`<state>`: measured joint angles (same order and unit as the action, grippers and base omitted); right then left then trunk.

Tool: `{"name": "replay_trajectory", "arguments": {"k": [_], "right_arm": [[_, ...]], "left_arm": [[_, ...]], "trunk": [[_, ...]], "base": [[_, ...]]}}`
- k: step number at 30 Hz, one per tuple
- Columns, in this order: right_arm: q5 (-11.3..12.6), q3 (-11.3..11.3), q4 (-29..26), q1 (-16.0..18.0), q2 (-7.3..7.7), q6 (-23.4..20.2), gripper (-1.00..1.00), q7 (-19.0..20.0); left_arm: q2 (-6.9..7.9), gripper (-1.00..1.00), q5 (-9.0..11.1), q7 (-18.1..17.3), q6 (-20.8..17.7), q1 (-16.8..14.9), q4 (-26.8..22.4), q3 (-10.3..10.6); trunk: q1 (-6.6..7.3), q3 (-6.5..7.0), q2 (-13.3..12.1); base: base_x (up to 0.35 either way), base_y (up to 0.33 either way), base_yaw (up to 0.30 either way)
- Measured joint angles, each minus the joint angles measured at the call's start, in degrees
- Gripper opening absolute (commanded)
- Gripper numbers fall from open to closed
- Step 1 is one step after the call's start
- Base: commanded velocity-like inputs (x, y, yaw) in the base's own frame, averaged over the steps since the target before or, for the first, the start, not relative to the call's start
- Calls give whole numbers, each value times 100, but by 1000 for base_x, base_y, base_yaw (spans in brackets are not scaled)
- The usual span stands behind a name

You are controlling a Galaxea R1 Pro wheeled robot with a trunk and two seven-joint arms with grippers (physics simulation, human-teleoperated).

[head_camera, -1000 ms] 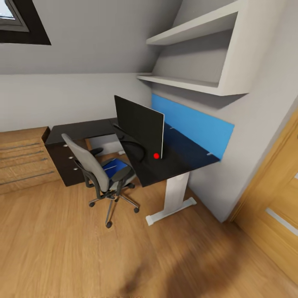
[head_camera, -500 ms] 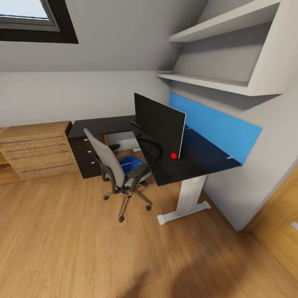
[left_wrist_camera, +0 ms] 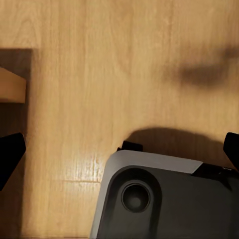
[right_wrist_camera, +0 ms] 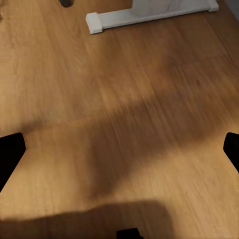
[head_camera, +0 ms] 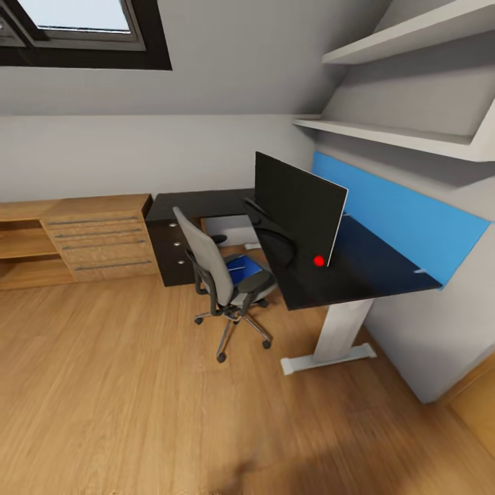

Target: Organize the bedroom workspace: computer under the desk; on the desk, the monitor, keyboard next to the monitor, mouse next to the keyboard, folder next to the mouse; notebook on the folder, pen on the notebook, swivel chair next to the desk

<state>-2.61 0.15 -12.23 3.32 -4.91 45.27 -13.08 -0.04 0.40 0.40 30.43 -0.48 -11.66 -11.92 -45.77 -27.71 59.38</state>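
**Approach to the desk: a crowded gap ahead**

The long L-shaped desk with matte black top, white legs and blue back panel (head_camera: 385, 271) fills the corner under the sloped grey wall; one wing runs along the blue panel, the other toward the oak drawer unit with bar handles (head_camera: 103, 237). On the top stands the wide black flat monitor with a red dot at its lower corner (head_camera: 297, 206), its long axis along the panel wing and its screen facing out into the room. The grey swivel chair with black armrests and chrome star base (head_camera: 223, 278) sits in the desk's inner angle, back toward the camera and seat toward the desk. On that seat lies the flat bright blue folder (head_camera: 242, 269), partly hidden by the backrest, so its long axis cannot be read.

The likely trouble: driving in too tight could bump the castored chair and roll it, shifting the folder, or clip the white desk foot (right_wrist_camera: 149, 12) seen near the right arm.

Both wrist views look down on oak floor (left_wrist_camera: 124, 74). The left gripper (left_wrist_camera: 119, 149) and right gripper (right_wrist_camera: 119, 149) are spread wide, holding nothing.
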Motion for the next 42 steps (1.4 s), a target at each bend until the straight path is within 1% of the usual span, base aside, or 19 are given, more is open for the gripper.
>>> {"name": "replay_trajectory", "arguments": {"k": [32,37,42], "right_arm": [[8,0,0,1,0,11,100,-6],[7,0,-7,0,7,30,100,-2],[8,-5,-11,-2,18,53,100,-2]], "left_arm": [[2,100,6,0,37,0,9,-1],[3,100,7,0,40,-1,9,-2],[10,100,8,-5,40,-2,10,-4]], "trunk": [[0,-96,0],[-2,-89,0],[-3,-52,0]], "base": [[-2,0,263],[-191,8,178],[-304,75,-25]]}}
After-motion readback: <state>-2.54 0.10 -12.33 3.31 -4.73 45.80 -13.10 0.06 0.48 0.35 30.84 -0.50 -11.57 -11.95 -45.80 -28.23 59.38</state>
